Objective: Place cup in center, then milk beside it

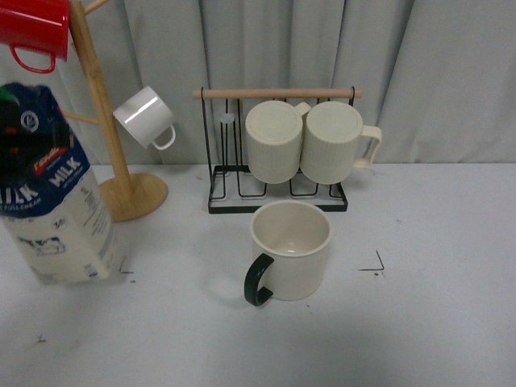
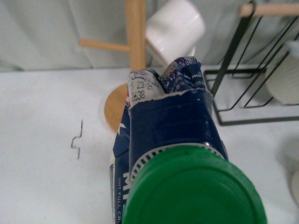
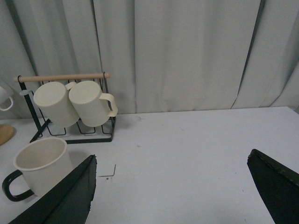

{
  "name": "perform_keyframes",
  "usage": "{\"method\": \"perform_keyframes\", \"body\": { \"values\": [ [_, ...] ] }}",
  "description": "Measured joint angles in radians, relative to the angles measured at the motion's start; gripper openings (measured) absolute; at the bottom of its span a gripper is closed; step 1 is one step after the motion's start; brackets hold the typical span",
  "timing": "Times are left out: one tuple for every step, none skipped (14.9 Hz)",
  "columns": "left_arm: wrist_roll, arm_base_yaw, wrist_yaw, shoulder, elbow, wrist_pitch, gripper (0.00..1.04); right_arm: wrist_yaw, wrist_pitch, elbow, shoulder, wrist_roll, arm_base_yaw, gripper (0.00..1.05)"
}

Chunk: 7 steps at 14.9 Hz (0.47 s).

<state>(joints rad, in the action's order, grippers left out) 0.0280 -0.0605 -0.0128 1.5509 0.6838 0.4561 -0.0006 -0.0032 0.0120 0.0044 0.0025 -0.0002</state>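
Observation:
The cup (image 1: 290, 250), a smooth cream mug with a black handle, stands upright at the middle of the white table, in front of the wire rack; it also shows in the right wrist view (image 3: 39, 165). The milk (image 1: 52, 189), a blue and cream carton, is at the far left, tilted, its base by a corner mark. My left gripper is shut on the milk; its fingers are hidden. The left wrist view shows the carton's top (image 2: 170, 107) and green cap (image 2: 194, 189) at its lower middle. My right gripper (image 3: 173, 186) is open and empty, to the right of the cup.
A black wire rack (image 1: 278, 197) with a wooden bar holds two ribbed cream mugs (image 1: 310, 141) behind the cup. A wooden mug tree (image 1: 109, 153) at the back left carries a small white mug (image 1: 145, 117) and a red mug (image 1: 32, 32). Grey curtain behind.

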Motion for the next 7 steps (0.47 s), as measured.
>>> {"method": "perform_keyframes", "body": {
  "values": [
    [0.003,-0.017,-0.007,-0.011,0.008,0.002,0.08,0.0,0.0,0.0,0.0,0.0,0.0,0.98],
    [0.017,-0.049,-0.016,-0.016,0.028,0.005,0.08,0.0,0.0,0.0,0.0,0.0,0.0,0.98],
    [0.031,-0.076,-0.025,-0.014,0.041,0.014,0.08,0.0,0.0,0.0,0.0,0.0,0.0,0.98],
    [0.046,-0.105,-0.036,-0.007,0.042,0.023,0.07,0.0,0.0,0.0,0.0,0.0,0.0,0.98],
    [0.055,-0.13,-0.044,0.015,0.044,0.028,0.07,0.0,0.0,0.0,0.0,0.0,0.0,0.98],
    [0.056,-0.151,-0.061,0.041,0.044,0.031,0.07,0.0,0.0,0.0,0.0,0.0,0.0,0.98],
    [0.056,-0.171,-0.076,0.068,0.044,0.035,0.07,0.0,0.0,0.0,0.0,0.0,0.0,0.98]
  ]
}}
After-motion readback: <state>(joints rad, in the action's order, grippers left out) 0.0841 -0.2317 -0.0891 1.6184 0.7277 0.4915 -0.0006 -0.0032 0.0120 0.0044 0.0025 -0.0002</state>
